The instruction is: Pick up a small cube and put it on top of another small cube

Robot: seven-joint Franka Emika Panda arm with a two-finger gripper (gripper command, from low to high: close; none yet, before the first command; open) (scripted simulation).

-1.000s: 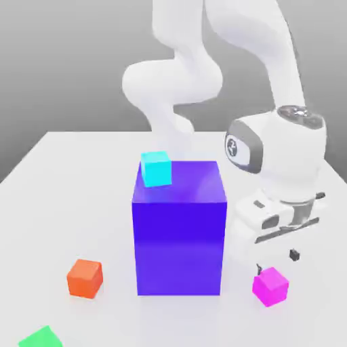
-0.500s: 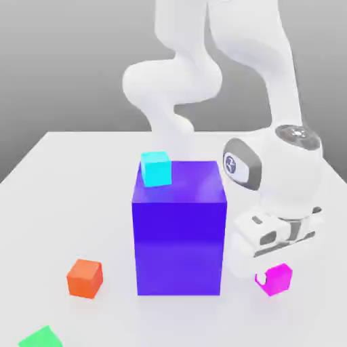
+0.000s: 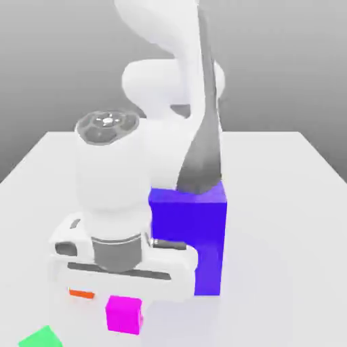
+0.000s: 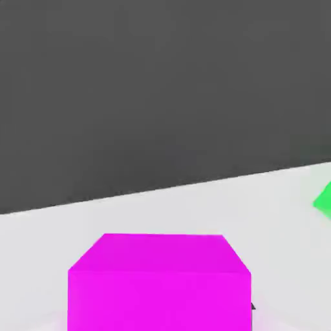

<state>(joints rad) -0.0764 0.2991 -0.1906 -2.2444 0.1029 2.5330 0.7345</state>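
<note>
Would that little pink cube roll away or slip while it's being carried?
The small cube has flat faces, so it probably won't roll. It looks rigid and likely light. Its smooth sides could slip in the gripper, which is shut on it.

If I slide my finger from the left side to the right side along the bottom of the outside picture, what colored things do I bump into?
Green block → orange cube → magenta-pink cube → big blue-violet block.

A simulated test scene: a bare white tabletop (image 3: 271,203), flat grey backdrop, plain coloured blocks, smooth rendered surfaces.
</note>
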